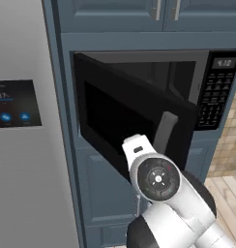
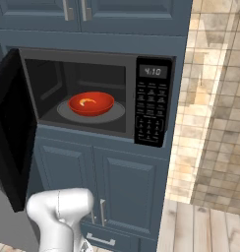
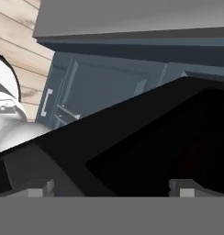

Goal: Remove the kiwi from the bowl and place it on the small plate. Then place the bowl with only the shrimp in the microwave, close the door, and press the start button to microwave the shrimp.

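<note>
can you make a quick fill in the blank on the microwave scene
1. The bowl sits on the turntable inside the ____.
2. The piece lying in the bowl is the ____.
3. The door is ____, not shut.
4. The gripper, close to the door, has its jaws ____.

Missing words: microwave; shrimp; open; open

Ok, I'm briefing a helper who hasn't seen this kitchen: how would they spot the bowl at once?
Find the black microwave built into the blue-grey cabinets, its door swung open to the left. On the grey turntable inside sits the bowl: wide, shallow, glossy red, with one curved orange shrimp in it. Nothing else there is red.
</note>
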Motion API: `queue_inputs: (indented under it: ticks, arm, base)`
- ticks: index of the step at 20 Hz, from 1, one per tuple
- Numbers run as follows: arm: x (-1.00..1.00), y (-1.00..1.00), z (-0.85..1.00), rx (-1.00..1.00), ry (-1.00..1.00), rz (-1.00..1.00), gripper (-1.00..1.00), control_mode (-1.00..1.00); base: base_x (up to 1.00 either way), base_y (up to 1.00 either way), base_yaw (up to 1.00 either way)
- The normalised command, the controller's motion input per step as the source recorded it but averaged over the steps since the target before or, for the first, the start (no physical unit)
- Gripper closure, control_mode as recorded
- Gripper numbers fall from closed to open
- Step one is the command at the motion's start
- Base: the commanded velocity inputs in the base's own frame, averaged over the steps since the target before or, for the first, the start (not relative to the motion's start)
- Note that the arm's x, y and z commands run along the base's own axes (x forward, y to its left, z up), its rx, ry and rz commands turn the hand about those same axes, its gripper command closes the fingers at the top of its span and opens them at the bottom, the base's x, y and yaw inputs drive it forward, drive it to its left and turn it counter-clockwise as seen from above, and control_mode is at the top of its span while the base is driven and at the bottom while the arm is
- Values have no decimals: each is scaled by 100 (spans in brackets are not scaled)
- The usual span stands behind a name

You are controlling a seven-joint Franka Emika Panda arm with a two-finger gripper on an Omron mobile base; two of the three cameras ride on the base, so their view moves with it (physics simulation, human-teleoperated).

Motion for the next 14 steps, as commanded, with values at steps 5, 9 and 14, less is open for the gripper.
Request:
queue_inputs:
  ticks: [5,9,14]
  arm:
    - [34,-77,36,0,-2,-1,-100,-100]
    - [48,-69,31,0,-3,-1,-100,-100]
    - [59,-56,26,0,-2,-3,-100,-100]
  base:
    - [0,0,0]
    - [0,0,0]
    - [0,0,0]
